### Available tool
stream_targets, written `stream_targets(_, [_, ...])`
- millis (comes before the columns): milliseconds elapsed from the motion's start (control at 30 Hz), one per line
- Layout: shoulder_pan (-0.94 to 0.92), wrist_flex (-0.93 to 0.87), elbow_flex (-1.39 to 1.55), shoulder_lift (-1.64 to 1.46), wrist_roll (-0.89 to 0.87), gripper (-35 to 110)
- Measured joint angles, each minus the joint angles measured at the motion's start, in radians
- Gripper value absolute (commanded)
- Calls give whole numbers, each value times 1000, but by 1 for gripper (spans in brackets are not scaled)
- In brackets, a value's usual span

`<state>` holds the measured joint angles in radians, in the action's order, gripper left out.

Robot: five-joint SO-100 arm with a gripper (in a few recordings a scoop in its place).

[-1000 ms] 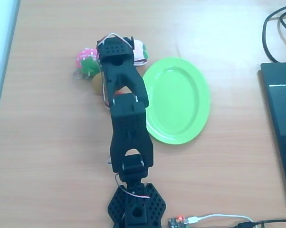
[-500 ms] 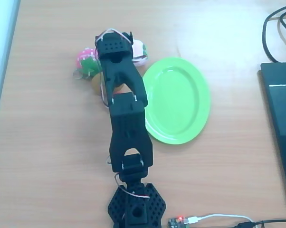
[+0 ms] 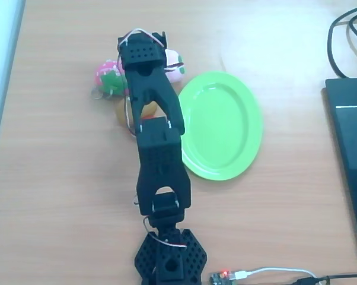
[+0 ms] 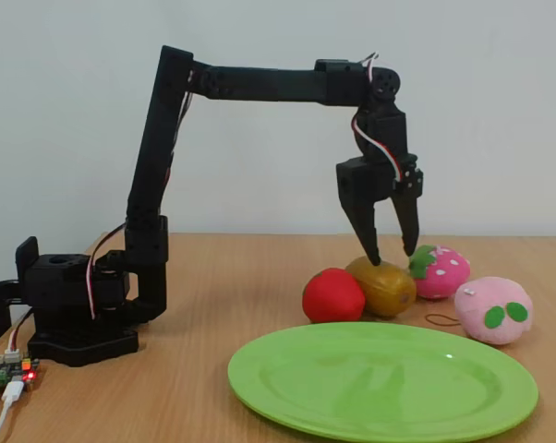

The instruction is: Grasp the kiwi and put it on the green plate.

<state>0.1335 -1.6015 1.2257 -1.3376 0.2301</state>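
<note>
**Tool poised over the kiwi**

I saw the tool (image 4: 390, 251) spread open and holding nothing, its tips just above the kiwi (image 4: 381, 285), which lay on the tabletop (image 4: 213, 277) behind the green plate (image 4: 382, 379), touching the red toy (image 4: 332, 295).

— Arm finish?
— The arm (image 4: 158, 175) is matte black plastic throughout, built of boxy links; the base (image 3: 171, 256) is perforated with small holes.
— Wiring?
— Red and white wires (image 4: 375, 138) loop along the joints.
— The end piece?
— The gripper (image 4: 391, 251) carries two black tapered fingers (image 4: 366, 226).
</note>
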Motion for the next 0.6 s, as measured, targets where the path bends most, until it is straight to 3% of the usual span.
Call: stream_targets(600, [8, -3, 2, 175, 57, 27])
